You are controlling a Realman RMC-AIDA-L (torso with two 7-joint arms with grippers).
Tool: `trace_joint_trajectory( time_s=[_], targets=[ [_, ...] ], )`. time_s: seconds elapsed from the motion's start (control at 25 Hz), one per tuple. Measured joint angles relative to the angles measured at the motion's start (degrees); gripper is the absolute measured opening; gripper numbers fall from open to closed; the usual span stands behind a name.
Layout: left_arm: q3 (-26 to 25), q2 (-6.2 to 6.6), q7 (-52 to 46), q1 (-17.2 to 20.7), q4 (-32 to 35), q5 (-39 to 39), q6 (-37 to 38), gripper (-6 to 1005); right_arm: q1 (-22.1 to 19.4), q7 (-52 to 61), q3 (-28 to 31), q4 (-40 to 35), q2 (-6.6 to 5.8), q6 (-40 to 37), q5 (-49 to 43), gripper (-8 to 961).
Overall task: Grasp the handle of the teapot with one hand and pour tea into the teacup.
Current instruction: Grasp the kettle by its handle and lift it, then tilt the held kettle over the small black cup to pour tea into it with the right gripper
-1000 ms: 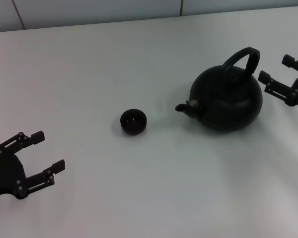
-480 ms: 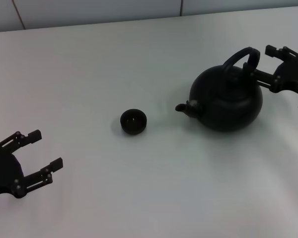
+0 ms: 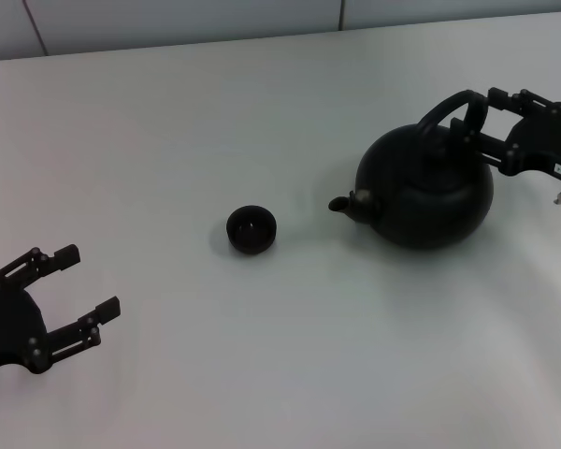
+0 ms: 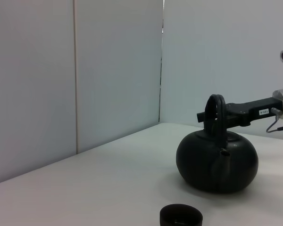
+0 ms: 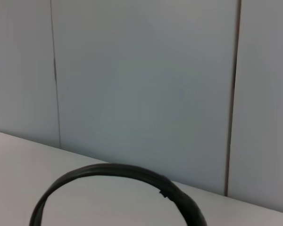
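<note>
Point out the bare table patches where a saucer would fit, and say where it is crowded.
Bare table stretches in front of the teacup and teapot, between the left end effector and the right edge. The far strip behind the teacup is bare too. Crowded: the right side, where the right end effector straddles the handle. The gap from spout to teacup is narrow.

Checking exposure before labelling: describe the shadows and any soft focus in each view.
Head view: even light, with a faint soft shadow under the teapot and beside the teacup on the table. Left wrist view: a soft shadow beneath the teapot, dark surfaces showing little detail. Right wrist view: the handle arcs close and looks soft-edged.
</note>
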Motion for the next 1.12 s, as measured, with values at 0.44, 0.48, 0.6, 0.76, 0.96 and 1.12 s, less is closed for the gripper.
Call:
trace_joint_trajectory(
  time_s=[0.44, 0.48, 0.6, 0.76, 0.96, 1.12],
  targets=[
    [0.02, -0.06, -0.02, 0.26, 0.0, -0.06, 0.17, 814, 0.05, -0.35, -0.06, -0.01, 0.2, -0.61, -0.01, 333],
    [-0.06, -0.07, -0.04, 0.28, 0.0, -0.1, 0.22, 814, 0.09, -0.36, -0.06, -0.01, 0.2, -1.02, 0.04, 313],
    [-0.26, -0.08, -0.04, 0.3, 0.0, -0.15, 0.26, 815, 0.16, -0.38, -0.02, -0.01, 0.2, -1.24, 0.21, 254],
    [-0.39, -0.09, -0.03, 0.38, 0.0, -0.18, 0.29, 815, 0.3, -0.45, 0.18, 0.0, 0.2, -1.26, 0.32, 176],
    [-0.42, -0.09, -0.02, 0.56, -0.06, -0.18, 0.33, 815, 0.62, -0.05, -0.02, 0.39, 0.2, -1.3, 3.02, 102],
    [-0.43, -0.07, 0.0, 0.59, -0.67, -0.18, 0.36, 815, 2.72, 0.91, -0.07, 0.65, 0.55, -0.6, 3.32, 80]
  ],
)
